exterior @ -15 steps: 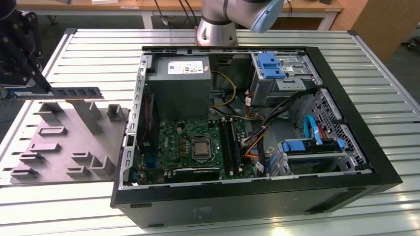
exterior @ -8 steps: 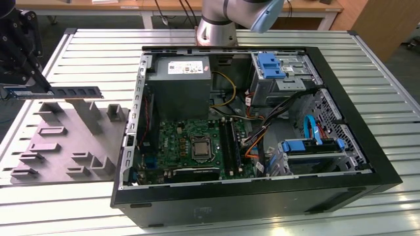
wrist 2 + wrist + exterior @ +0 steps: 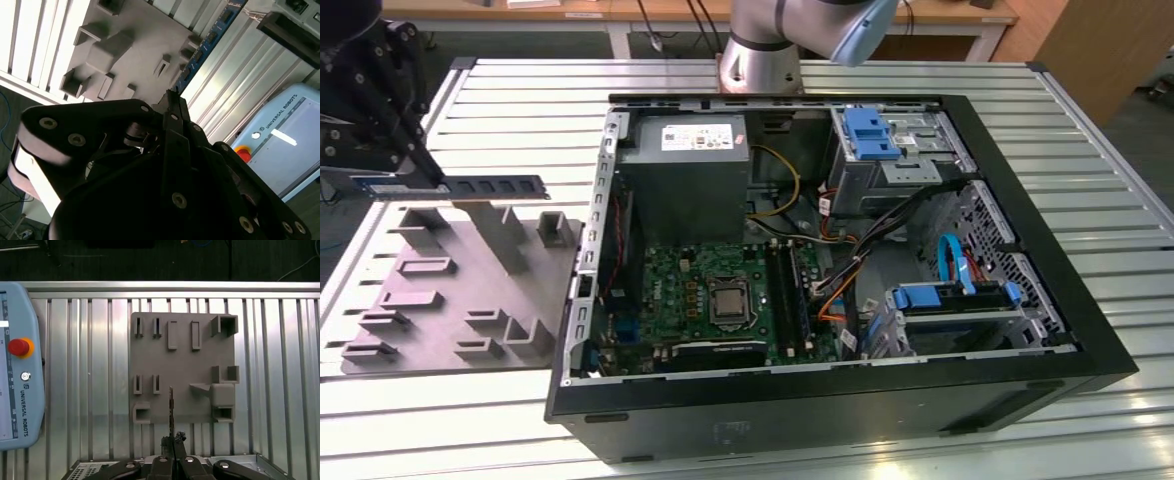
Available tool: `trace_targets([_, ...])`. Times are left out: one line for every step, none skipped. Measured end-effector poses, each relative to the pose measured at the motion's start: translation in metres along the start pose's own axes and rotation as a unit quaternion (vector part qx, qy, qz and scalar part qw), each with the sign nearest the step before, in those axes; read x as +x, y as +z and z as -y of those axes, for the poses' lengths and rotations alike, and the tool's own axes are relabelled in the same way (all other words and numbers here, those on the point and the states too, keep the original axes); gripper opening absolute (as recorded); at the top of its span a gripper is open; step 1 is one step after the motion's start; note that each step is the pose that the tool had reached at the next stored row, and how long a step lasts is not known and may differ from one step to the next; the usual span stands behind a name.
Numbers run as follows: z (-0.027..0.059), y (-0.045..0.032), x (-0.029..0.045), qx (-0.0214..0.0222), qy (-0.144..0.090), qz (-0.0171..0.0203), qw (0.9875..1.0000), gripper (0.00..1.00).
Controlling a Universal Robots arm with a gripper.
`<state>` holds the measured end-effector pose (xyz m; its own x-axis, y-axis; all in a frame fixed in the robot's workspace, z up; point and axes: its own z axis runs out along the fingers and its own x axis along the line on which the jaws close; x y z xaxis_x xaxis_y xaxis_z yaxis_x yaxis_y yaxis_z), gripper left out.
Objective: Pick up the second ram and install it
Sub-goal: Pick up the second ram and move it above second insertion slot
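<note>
End effector (image 3: 424, 172), at the exterior view's left, is pinched on the second ram (image 3: 480, 186) near the middle of the stick. In the first wrist view its fingers are pressed together on the board's thin edge (image 3: 171, 407). The stick hangs clear above the gray fixture plate (image 3: 440, 300) on the slatted tabletop (image 3: 1067, 150), touching neither. Its long axis is level and runs out of the grip toward the exterior view's right, pointing at the open computer case (image 3: 787, 410). The black memory slots (image 3: 785, 290) on the motherboard (image 3: 680, 280) are well apart and lower, and they appear to run crosswise to the stick. The ram is a slim blue-green board with a row of small dark chips, as the second wrist view also shows (image 3: 212, 37).
</note>
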<state>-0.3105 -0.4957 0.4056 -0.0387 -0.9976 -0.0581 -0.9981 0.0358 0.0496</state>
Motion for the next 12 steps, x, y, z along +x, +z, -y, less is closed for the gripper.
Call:
trace_targets([0.0035, -0.0001, -0.0001, 0.0001, 0.000, 0.0001, 1.0000, 0.12])
trace_targets([0.0071, -0.0003, -0.0003, 0.0001, 0.000, 0.0000, 1.0000, 0.12])
trace_targets([0.0111, -0.0005, -0.0004, 0.0000, 0.000, 0.0000, 1.0000, 0.12])
trace_targets([0.0151, -0.0006, -0.0006, 0.0001, 0.000, 0.0000, 1.0000, 0.12])
trace_targets([0.0189, -0.0008, -0.0008, 0.0000, 0.000, 0.0000, 1.0000, 0.12])
trace_targets([0.0229, -0.0010, -0.0009, 0.0000, 0.000, 0.0000, 1.0000, 0.12])
trace_targets([0.0268, -0.0012, -0.0010, 0.0001, 0.000, 0.0001, 1.0000, 0.12])
trace_targets([0.0309, -0.0013, -0.0012, 0.0001, 0.000, 0.0001, 1.0000, 0.12])
trace_targets([0.0352, -0.0016, -0.0014, 0.0000, 0.000, 0.0000, 1.0000, 0.12])
trace_targets([0.0397, -0.0018, -0.0016, 0.0000, 0.000, 0.0000, 1.0000, 0.12])
trace_targets([0.0441, -0.0021, -0.0017, 0.0000, 0.000, 0.0000, 1.0000, 0.12])
trace_targets([0.0487, -0.0022, -0.0019, 0.0000, 0.000, 0.0000, 1.0000, 0.12])
